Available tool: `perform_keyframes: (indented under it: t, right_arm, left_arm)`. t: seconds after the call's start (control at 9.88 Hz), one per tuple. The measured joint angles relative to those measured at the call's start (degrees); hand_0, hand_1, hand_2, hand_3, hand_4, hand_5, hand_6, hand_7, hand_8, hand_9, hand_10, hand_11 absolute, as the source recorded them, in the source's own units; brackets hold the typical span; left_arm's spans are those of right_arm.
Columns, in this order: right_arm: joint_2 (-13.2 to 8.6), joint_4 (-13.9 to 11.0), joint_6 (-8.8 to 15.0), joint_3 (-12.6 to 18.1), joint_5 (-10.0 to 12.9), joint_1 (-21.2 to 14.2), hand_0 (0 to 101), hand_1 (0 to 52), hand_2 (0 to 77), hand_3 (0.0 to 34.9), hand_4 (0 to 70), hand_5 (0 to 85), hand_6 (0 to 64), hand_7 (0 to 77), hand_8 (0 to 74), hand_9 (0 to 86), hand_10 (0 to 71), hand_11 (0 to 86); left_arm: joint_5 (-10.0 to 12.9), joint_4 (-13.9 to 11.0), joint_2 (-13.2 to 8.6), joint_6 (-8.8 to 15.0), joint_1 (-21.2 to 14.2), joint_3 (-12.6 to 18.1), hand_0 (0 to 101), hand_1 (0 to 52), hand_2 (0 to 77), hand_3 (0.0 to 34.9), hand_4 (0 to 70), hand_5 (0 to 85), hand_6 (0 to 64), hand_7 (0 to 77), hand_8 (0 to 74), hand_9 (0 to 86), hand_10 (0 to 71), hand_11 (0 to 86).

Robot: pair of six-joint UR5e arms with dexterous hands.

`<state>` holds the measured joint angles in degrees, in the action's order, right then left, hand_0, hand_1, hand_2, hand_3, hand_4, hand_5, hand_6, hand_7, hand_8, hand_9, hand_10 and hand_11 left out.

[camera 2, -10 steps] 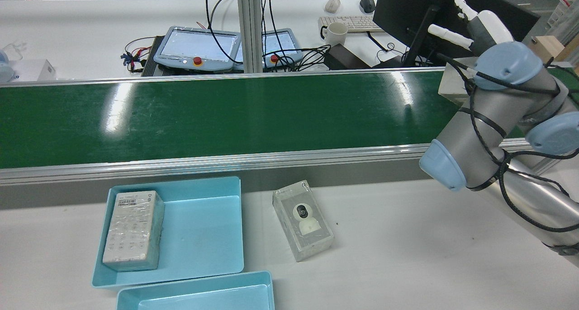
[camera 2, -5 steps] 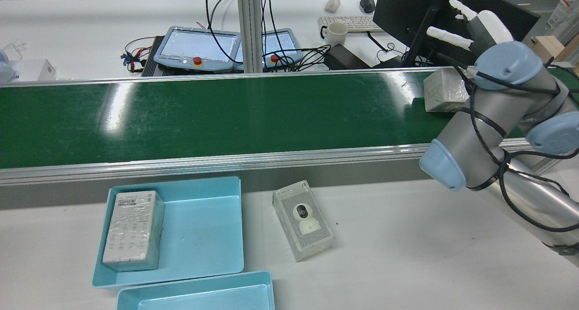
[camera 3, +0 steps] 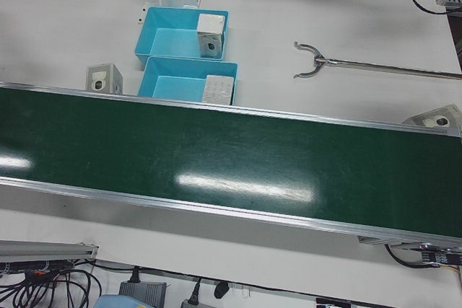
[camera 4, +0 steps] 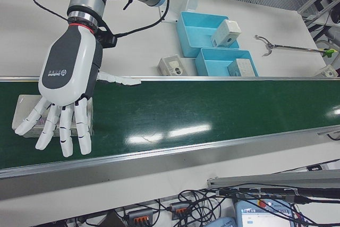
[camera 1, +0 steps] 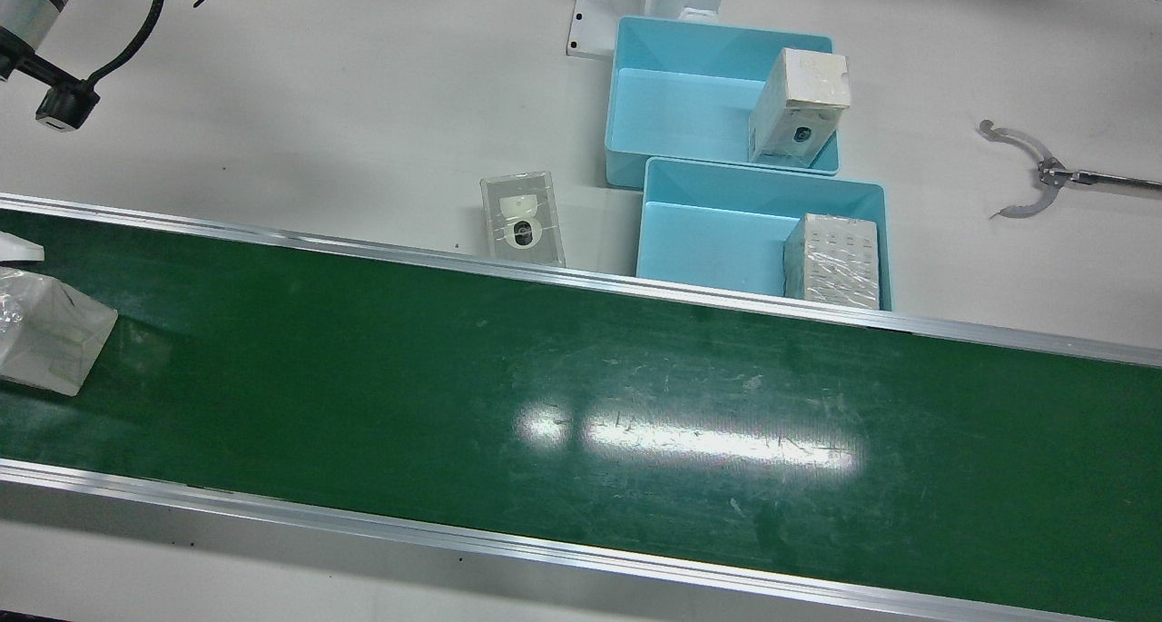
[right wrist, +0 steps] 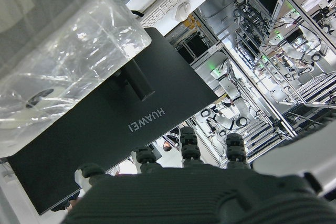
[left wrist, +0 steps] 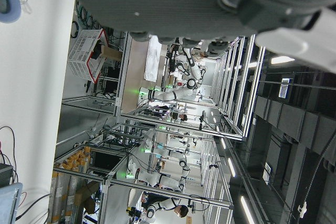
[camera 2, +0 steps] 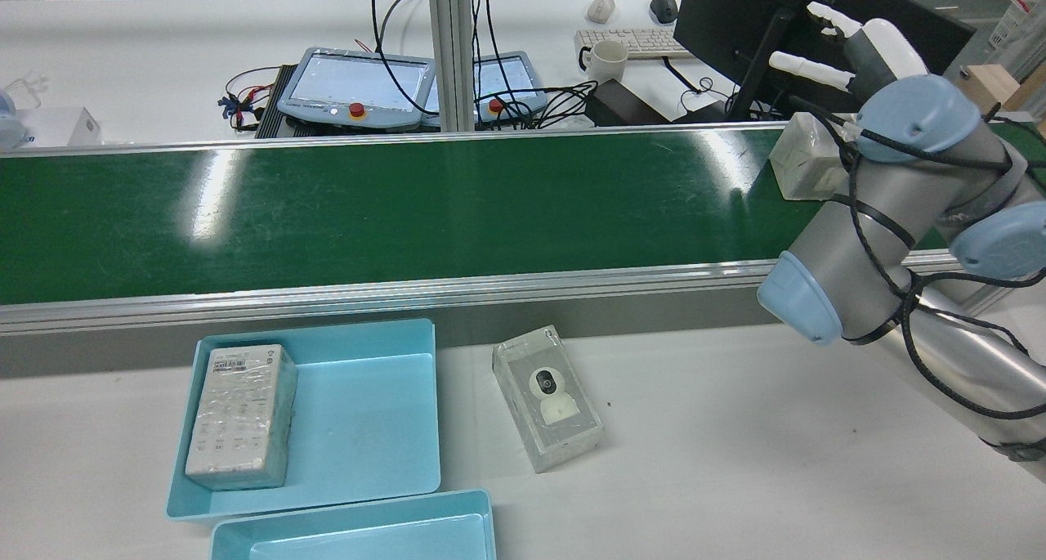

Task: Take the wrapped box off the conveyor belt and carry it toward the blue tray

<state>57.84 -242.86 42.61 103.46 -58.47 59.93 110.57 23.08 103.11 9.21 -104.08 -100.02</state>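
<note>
The white and grey right hand (camera 4: 64, 102) hangs above the near end of the long green conveyor belt (camera 2: 392, 208), with its palm turned down and its fingers (camera 4: 68, 134) spread wide and straight; it holds nothing. Directly under it lies the pale box wrapped in clear plastic film (camera 4: 24, 112), flat on the belt, partly covered by the fingers in the right-front view. In the rear view the same box (camera 2: 805, 168) sits at the far right of the belt, half hidden behind the grey arm, and in the front view it (camera 1: 45, 336) shows at the left edge. The open posture seems chosen so that the hand can come down over the box from above and close around its sides; whether the fingers already touch the film I cannot tell. The light blue plastic tray (camera 2: 372, 417) waits on the white table on the other side of the belt, well apart from the hand, with another wrapped box (camera 2: 241, 417) lying along one wall, so free floor remains beside it. A second blue tray (camera 1: 699, 104) stands just behind it. The left hand shows only as a dark blur in its own view, but it is open and holds nothing.
</note>
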Motion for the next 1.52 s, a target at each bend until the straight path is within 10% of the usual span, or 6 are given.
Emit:
perform_keyframes:
  t: [0.51,0.71,0.91,1.52]
  right_arm:
    - [0.0,0.0,0.0,0.0,0.0,0.0,12,1.1,1.6,30.4,6.0,8.2,0.0,12.5,6.5,1.6,0.0,1.1]
    - [0.0,0.0,0.0,0.0,0.0,0.0,40,1.6,2.7,30.3,5.4,9.8,0.0,14.2,0.0,1.6,3.3,1.1]
    - [0.0,0.0,0.0,0.0,0.0,0.0,39,8.7,15.3,30.4,5.4,9.8,0.0,13.6,0.0,1.6,1.6,3.3]
    - [0.0,0.0,0.0,0.0,0.0,0.0,39,8.2,14.2,30.3,6.0,7.6,0.0,14.2,0.0,1.6,3.3,4.4]
  left_arm:
    - [0.0,0.0,0.0,0.0,0.0,0.0,0,0.0,1.1,0.0,0.5,0.5,0.5,0.5,0.5,0.0,0.5,0.0]
    - [0.0,0.0,0.0,0.0,0.0,0.0,0,0.0,1.1,0.0,0.5,0.5,0.0,0.5,0.5,0.0,0.0,0.0]
    - [0.0,0.0,0.0,0.0,0.0,0.0,0,0.0,1.1,0.0,0.0,0.5,0.0,0.5,0.5,0.0,0.5,0.0]
    - [0.0,0.0,0.0,0.0,0.0,0.0,0,0.0,1.1,0.0,0.5,0.5,0.5,0.5,0.5,0.5,0.5,0.0]
